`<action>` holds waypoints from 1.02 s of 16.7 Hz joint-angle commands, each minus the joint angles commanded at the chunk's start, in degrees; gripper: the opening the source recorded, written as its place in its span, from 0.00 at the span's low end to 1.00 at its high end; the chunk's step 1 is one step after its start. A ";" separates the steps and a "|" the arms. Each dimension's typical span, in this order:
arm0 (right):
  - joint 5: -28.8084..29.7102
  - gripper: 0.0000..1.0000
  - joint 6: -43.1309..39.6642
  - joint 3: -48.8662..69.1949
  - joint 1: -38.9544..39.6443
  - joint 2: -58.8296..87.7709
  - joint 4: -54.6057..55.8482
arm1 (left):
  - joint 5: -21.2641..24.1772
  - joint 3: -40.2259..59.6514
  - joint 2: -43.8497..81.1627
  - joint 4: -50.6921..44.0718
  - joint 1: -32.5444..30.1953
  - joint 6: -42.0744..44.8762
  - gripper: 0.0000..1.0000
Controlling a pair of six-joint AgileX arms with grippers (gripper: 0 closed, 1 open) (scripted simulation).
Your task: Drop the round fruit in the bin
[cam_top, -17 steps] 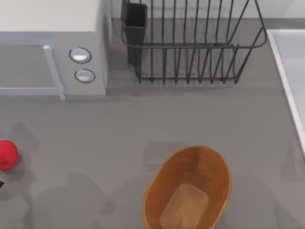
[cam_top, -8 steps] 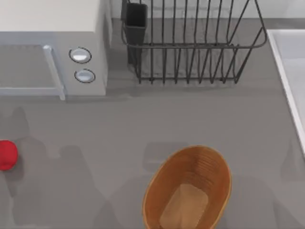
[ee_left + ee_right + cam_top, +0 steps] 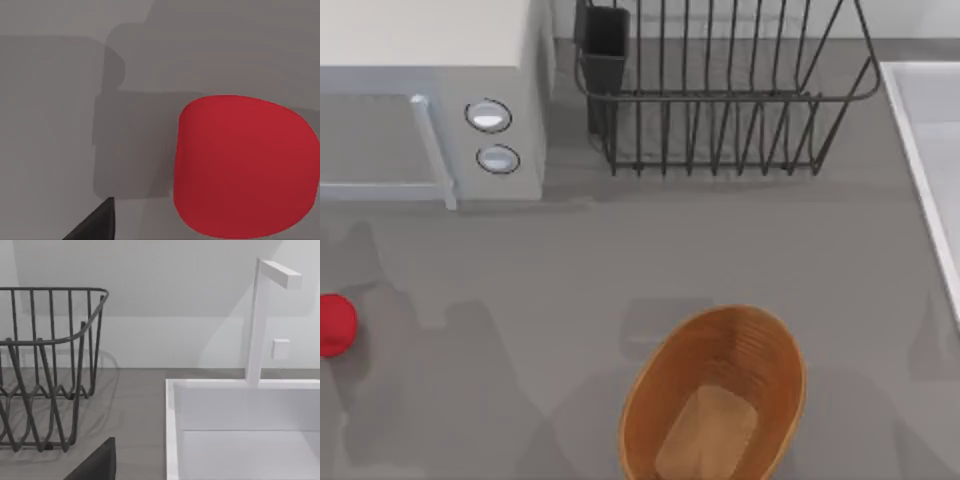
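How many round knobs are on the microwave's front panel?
2. Both sit on the microwave at the table's far left: the upper knob, and the lower knob right beneath it.

— How are the cameras set?
— The top view looks down at a slant on the grey table [image 3: 620,260]. The left wrist view sits very close over the small bright red round fruit [image 3: 242,165].
— And the right wrist?
— It faces level towards the black wire dish rack [image 3: 45,365] and white sink [image 3: 240,425], both shared with the top view.
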 joint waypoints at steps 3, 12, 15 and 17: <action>0.00 1.00 0.00 0.00 0.00 0.00 0.00 | 0.18 -2.71 2.01 5.73 -1.73 -2.01 1.00; 0.00 1.00 0.00 0.00 0.00 0.00 0.00 | 0.37 -7.81 5.82 16.30 -5.14 -5.69 1.00; 0.00 1.00 0.00 0.00 0.00 0.00 0.00 | 0.37 -7.81 5.82 16.30 -5.14 -5.69 0.77; 0.00 1.00 0.00 0.00 0.00 0.00 0.00 | 0.37 -7.81 5.82 16.30 -5.14 -5.69 0.62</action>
